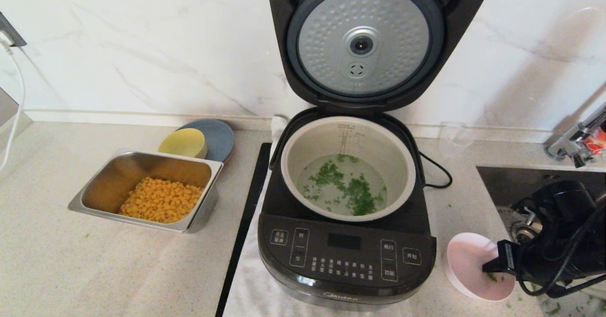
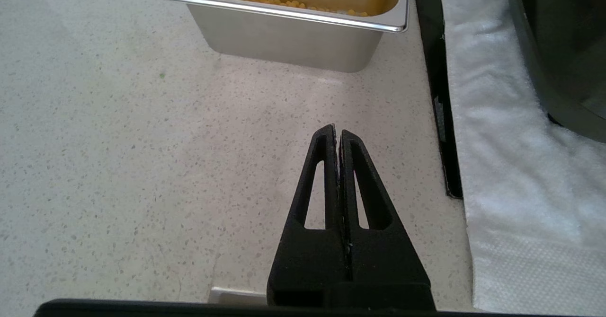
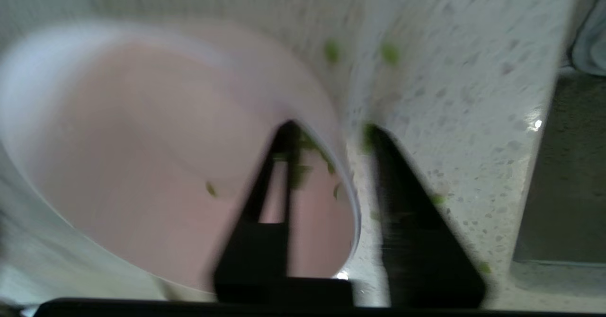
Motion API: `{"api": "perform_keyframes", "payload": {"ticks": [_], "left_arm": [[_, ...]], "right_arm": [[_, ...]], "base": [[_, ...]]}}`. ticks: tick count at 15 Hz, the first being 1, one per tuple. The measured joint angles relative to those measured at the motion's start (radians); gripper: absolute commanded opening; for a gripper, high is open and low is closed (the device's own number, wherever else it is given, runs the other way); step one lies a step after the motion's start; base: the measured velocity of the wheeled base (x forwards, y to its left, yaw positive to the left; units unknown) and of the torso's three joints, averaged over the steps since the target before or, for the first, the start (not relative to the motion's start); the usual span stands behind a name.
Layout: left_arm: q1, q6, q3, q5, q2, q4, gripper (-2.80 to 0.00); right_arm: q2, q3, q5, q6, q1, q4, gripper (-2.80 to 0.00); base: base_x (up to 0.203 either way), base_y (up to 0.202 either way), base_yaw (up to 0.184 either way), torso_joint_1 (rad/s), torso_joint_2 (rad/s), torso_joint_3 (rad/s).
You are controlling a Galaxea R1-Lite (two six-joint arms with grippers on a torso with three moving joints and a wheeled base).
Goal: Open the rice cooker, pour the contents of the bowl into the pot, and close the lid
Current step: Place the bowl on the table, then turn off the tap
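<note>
Rice cooker (image 1: 346,255) is seen mid-counter, lid (image 1: 364,42) raised; chopped greens are held in the pot (image 1: 348,168). Pink bowl (image 1: 473,265) is set just right, its rim straddled by the parted right gripper (image 3: 329,135). Left gripper (image 2: 337,135) is pressed closed, empty.

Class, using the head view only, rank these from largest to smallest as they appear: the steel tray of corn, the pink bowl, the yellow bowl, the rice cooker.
1. rice cooker
2. steel tray of corn
3. pink bowl, though it sits nearer the camera and is partly hidden by the right gripper
4. yellow bowl
</note>
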Motion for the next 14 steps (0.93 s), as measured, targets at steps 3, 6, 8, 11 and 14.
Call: {"api": "perform_keyframes", "payload": {"ticks": [3, 6, 8, 11, 14], "left_arm": [[0.0, 0.0, 0.0, 0.0, 0.0, 0.0, -2.8], [0.0, 0.0, 0.0, 0.0, 0.0, 0.0, -2.8], [0.0, 0.0, 0.0, 0.0, 0.0, 0.0, -2.8], [0.0, 0.0, 0.0, 0.0, 0.0, 0.0, -2.8], [0.0, 0.0, 0.0, 0.0, 0.0, 0.0, -2.8]], "right_arm": [[-0.059, -0.003, 0.005, 0.035, -0.005, 0.008, 0.0], [-0.161, -0.006, 0.003, 0.039, -0.022, 0.017, 0.0], [-0.238, -0.041, -0.015, 0.044, -0.054, 0.023, -2.8], [-0.293, -0.076, -0.122, 0.042, -0.096, 0.015, -2.8], [-0.256, -0.078, -0.324, 0.039, -0.122, -0.074, -2.8]], "base": [[0.0, 0.0, 0.0, 0.0, 0.0, 0.0], [0.0, 0.0, 0.0, 0.0, 0.0, 0.0], [0.0, 0.0, 0.0, 0.0, 0.0, 0.0], [0.0, 0.0, 0.0, 0.0, 0.0, 0.0], [0.0, 0.0, 0.0, 0.0, 0.0, 0.0]]}}
